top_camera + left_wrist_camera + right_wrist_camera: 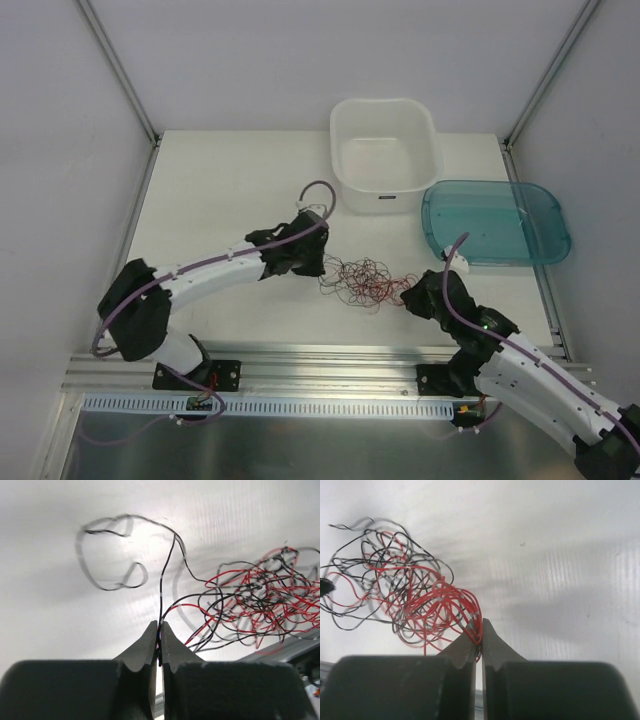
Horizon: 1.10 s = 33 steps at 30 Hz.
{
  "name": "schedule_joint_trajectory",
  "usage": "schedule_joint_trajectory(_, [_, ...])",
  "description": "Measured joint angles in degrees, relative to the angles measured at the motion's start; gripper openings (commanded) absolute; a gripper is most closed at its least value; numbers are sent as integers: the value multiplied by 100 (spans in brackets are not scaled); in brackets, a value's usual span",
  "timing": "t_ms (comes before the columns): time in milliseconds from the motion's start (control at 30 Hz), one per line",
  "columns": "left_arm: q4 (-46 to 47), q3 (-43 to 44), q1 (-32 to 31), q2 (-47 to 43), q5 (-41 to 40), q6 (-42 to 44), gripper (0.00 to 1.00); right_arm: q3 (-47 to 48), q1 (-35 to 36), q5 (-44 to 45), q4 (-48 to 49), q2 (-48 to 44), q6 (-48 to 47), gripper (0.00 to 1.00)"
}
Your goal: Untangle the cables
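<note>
Cables (362, 280) (red, black tangle) between both pinching end effectors

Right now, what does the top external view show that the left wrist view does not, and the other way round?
Only the top external view shows the white tub, the teal tray beside it, and the right gripper at the right end of the cables. Only the left wrist view shows from close that the left gripper is shut on a thin black strand, and that a loose black loop lies apart from the tangle. Both show the red and black tangle on the white table.
</note>
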Motion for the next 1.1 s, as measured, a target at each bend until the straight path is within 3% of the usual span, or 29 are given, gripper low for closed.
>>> schedule_joint_trajectory(267, [192,-1202,1233,-2848,118,-442,0,1561,-70,411,-1145,-616,-938,1])
schedule_joint_trajectory(400, [20,-1622,2011,-3746,120,-470,0,2426,-70,411,-1561,-581,-1453,1])
schedule_joint_trajectory(667, [-551,-2157,3095,-3926,-162,-435,0,3606,-105,149,-2085,-273,-2203,1])
schedule_joint_trajectory(1100, [-990,-2887,3707,-3453,-1102,-811,0,5431,-155,-573,-2382,568,-3003,1])
